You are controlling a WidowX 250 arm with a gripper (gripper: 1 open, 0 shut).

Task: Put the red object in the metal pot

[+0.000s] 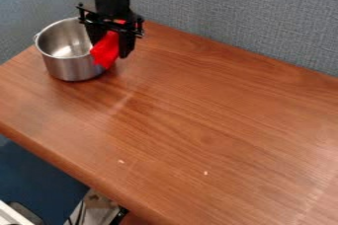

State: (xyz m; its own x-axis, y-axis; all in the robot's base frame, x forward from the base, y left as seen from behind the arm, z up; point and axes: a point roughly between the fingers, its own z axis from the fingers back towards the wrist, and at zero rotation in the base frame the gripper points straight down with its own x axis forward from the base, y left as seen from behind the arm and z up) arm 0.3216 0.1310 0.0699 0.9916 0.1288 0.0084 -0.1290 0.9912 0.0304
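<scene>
The red object (106,50) hangs tilted in the air, held between the black fingers of my gripper (111,39), which is shut on its upper part. It hovers at the right rim of the metal pot (63,53), a shiny round steel pot standing on the wooden table (199,120) at the far left. The block's lower end overlaps the pot's right edge in this view. The pot's inside looks bare.
A grey-blue wall rises right behind the table's back edge. The table's front edge runs diagonally at lower left, with dark floor and a bit of a stand below it.
</scene>
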